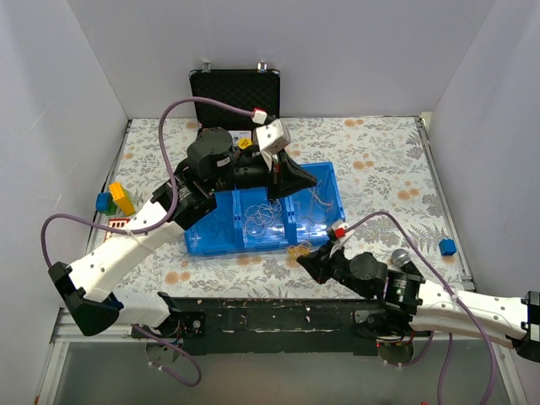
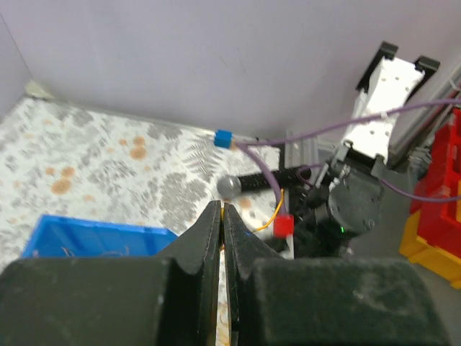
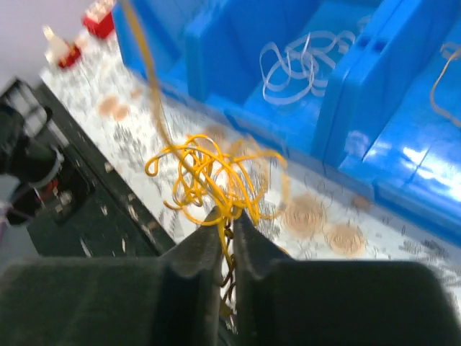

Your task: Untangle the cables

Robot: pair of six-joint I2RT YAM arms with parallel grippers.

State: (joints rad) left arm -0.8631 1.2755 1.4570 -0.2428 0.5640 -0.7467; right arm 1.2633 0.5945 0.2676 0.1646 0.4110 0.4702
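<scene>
Now right fingers (image 3: 191,259) clamp the yellow clump (image 3: 216,169), left fingers (image 2: 198,245) look closed on one strand (image 3: 146,72); pulling apart may cinch the knot or slip free.

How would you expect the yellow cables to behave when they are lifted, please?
The yellow cables look floppy: thin loops bunch loosely in the air. Probably very light, given such thin cord. Likely to snag and rise as one clump, since loops interlock at the right gripper.

No legible text, brand or number in any view, red-and-white item (image 1: 116,224) too small to read
</scene>
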